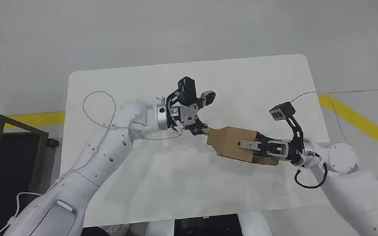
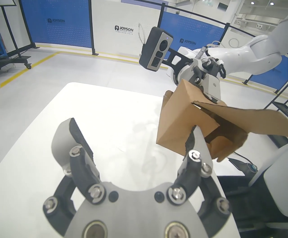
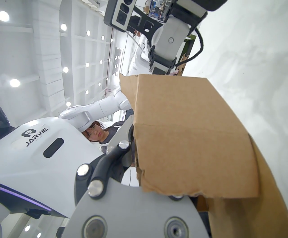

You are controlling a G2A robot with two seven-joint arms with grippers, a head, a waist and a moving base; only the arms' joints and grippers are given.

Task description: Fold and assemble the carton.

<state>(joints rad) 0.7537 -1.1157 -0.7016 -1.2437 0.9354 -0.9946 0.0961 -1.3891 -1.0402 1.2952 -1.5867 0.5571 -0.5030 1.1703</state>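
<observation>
In the top view, the brown cardboard carton point(image 1: 232, 141) is over the white tabletop point(image 1: 123, 83), a little to the right of its middle and nearer the front edge than the far edge, lying lengthwise between the two arms. The right gripper point(image 1: 258, 145) holds the carton's right end, with one pale finger laid along its upper face. The left gripper point(image 1: 204, 113) is at the carton's left end with its fingers spread wide, and the darker one is touching the near corner of the cardboard. A yellow floor line point(image 1: 344, 112) runs past the tabletop's right edge. In the left wrist view, the left gripper's two fingers point(image 2: 74, 135) stand far apart. One is out over bare tabletop point(image 2: 101, 108), and the other is pressed against the carton point(image 2: 180, 117) just beside its open end. There a loose flap point(image 2: 247, 119) juts outward, and the inside shows as a dark hollow whose contents cannot be told. The right gripper point(image 2: 209, 90) is clamped on the far upper edge, and the carton appears tilted, corner downward. Blue partition panels point(image 2: 60, 22) stand behind. In the right wrist view, a creased carton wall point(image 3: 191, 139) with a ragged lower edge lies close across the gripper. One finger point(image 3: 117, 148) lies against the wall's outer side, and the other finger is hidden behind the cardboard.
</observation>
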